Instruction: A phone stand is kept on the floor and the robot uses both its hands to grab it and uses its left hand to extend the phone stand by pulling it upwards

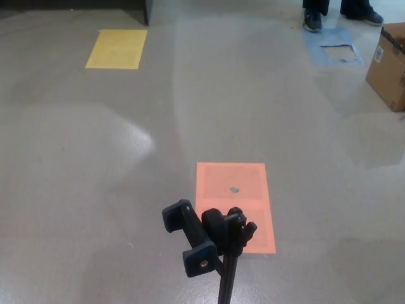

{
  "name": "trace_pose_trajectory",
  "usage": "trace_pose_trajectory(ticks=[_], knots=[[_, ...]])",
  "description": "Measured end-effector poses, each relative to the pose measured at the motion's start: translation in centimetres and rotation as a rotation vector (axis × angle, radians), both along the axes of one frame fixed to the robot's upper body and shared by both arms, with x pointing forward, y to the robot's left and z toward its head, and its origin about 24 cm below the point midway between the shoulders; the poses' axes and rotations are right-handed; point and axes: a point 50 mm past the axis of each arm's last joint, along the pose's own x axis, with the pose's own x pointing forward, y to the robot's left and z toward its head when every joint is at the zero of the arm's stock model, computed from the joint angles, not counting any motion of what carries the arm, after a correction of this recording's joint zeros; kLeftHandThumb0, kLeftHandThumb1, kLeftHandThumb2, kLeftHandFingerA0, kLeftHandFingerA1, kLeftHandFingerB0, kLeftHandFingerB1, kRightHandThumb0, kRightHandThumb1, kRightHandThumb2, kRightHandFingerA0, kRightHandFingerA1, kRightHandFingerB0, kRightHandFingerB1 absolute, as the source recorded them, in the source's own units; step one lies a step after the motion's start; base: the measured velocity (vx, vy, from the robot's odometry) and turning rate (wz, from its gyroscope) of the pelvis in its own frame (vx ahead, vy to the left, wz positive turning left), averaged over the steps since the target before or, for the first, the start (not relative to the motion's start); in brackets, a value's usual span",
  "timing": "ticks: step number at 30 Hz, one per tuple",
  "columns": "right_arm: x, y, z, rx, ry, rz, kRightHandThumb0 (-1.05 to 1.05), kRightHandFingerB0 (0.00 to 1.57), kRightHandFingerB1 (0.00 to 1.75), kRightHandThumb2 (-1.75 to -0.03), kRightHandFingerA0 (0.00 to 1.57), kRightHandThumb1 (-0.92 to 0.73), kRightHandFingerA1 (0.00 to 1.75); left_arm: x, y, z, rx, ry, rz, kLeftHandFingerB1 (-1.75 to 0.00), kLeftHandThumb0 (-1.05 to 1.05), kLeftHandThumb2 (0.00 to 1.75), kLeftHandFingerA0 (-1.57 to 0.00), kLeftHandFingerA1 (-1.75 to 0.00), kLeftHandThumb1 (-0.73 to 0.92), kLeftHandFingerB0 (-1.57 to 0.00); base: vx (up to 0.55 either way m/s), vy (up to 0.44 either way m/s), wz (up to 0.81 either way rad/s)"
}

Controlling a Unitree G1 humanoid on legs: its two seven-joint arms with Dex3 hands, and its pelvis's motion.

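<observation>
We see the phone stand [212, 244] upright beside the orange floor patch [234, 202]; neither robot hand shows, so their state is unknowable; a clumsy grab could topple it.

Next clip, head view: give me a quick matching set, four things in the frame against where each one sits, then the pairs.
Things:
1. phone stand
2. yellow floor patch
3. cardboard box
4. person's shoes

Places:
A. top left
B. right edge
C. bottom centre, in front of the orange patch
D. top edge, by the blue patch

Pairs: 1-C, 2-A, 3-B, 4-D. Neither robot hand is in view.
</observation>
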Motion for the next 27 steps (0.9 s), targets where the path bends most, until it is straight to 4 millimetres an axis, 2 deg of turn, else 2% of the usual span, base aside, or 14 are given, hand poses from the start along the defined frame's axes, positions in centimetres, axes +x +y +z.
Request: trace_pose_trajectory(ticks=[1, 4, 5, 6, 7, 8, 10, 15, 17, 20, 21, 25, 26, 27], knots=[[0.1, 0.1, 0.3, 0.0, -0.026, 0.01, -0.97, 0.0, 0.0, -0.96, 0.0, -0.61, 0.11, 0.1, -0.1, 0.3, -0.005, -0.029, 0.002, -0.25, -0.8, 0.69, -0.11, -0.23, 0.9, -0.12, 0.0, 0.0, 0.0], [0.4, 0.4, 1.1, -0.002, -0.084, 0.03, -1.0, 0.0, 0.0, -0.97, 0.0, -0.63, 0.08, 0.5, -0.3, 1.0, -0.012, -0.092, -0.001, -0.26, -0.85, 0.68, -0.13, -0.24, 0.89, -0.12, 0.0, 0.0, 0.0], [0.5, 0.5, 1.4, -0.002, -0.107, 0.037, -1.03, 0.0, 0.0, -1.01, 0.0, -0.67, 0.05, 0.7, -0.3, 1.3, -0.012, -0.117, -0.004, -0.39, -0.81, 1.08, -0.05, -0.39, 0.67, -0.05, 0.0, 0.0, 0.0], [0.6, 0.6, 1.7, -0.001, -0.132, 0.045, -0.87, 0.0, 0.13, -0.62, 0.0, -0.73, 0.15, 1.0, -0.3, 1.7, -0.012, -0.149, -0.008, -0.3, -0.94, 0.84, -0.11, -0.29, 0.73, -0.11, 0.0, 0.0, 0.0], [0.8, 0.7, 2.0, 0.0, -0.152, 0.052, -0.87, 0.0, 0.13, -0.62, 0.0, -0.73, 0.15, 1.3, -0.3, 2.1, -0.011, -0.176, -0.011, -0.3, -0.94, 0.84, -0.11, -0.29, 0.73, -0.11, 0.0, 0.0, 0.0], [0.9, 0.8, 2.3, 0.002, -0.175, 0.058, -0.91, 0.0, 0.06, -0.98, 0.0, -0.61, 0.05, 1.7, -0.2, 2.5, -0.008, -0.208, -0.014, -0.31, -0.95, 0.84, -0.11, -0.3, 0.72, -0.11, 0.0, 0.0, 0.0], [1.2, 1.0, 2.8, 0.008, -0.215, 0.069, -0.9, 0.0, 0.05, -0.97, 0.0, -0.61, 0.04, 2.4, -0.1, 3.3, 0.001, -0.267, -0.019, -0.28, -0.89, 0.66, -0.14, -0.26, 0.84, -0.14, 0.0, 0.0, 0.0], [2.1, 1.2, 4.0, 0.01, -0.311, 0.097, -0.97, 0.0, 0.05, -1.01, 0.0, -0.65, 0.05, 4.4, 0.0, 5.6, 0.028, -0.435, -0.045, -0.32, -0.85, 0.64, -0.23, -0.29, 0.78, -0.22, 0.0, 0.0, 0.0], [2.8, 1.1, 4.4, 0.002, -0.354, 0.117, -0.9, 0.0, 0.06, -0.86, 0.0, -0.57, 0.08, 5.6, -0.2, 6.8, 0.037, -0.518, -0.063, -0.31, -0.85, 0.64, -0.22, -0.29, 0.8, -0.2, 0.0, 0.0, 0.0], [4.4, 1.2, 5.4, -0.012, -0.438, 0.164, -0.9, 0.0, 0.06, -0.86, 0.0, -0.57, 0.08, 7.9, -0.7, 9.0, 0.046, -0.667, -0.102, -0.31, -0.85, 0.64, -0.22, -0.29, 0.8, -0.2, 0.0, 0.0, 0.0], [5.2, 1.3, 5.9, -0.017, -0.48, 0.186, -0.92, 0.0, 0.18, -0.63, 0.0, -0.74, 0.31, 8.7, -0.9, 10.0, 0.05, -0.731, -0.119, -0.3, -0.86, 0.65, -0.2, -0.28, 0.79, -0.19, 0.0, 0.0, 0.0], [7.7, 2.0, 7.2, -0.045, -0.58, 0.258, -0.92, 0.0, 0.18, -0.63, 0.0, -0.74, 0.31, 11.5, -2.4, 12.6, 0.038, -0.894, -0.18, -0.3, -0.86, 0.65, -0.2, -0.28, 0.79, -0.19, 0.0, 0.0, 0.0], [8.3, 2.3, 7.6, -0.054, -0.607, 0.28, -0.93, 0.0, 0.12, -1.03, 0.01, -0.61, 0.23, 12.1, -2.8, 13.3, 0.034, -0.934, -0.198, -0.3, -0.87, 0.65, -0.2, -0.28, 0.81, -0.17, 0.0, 0.0, 0.0], [9.0, 2.6, 7.9, -0.061, -0.633, 0.299, -0.91, 0.0, 0.16, -1.03, 0.02, -0.58, 0.25, 12.6, -3.3, 13.7, 0.033, -0.962, -0.217, -0.47, -0.39, 1.01, 0.0, -0.48, 0.37, 0.0, 0.0, 0.0, 0.0]])
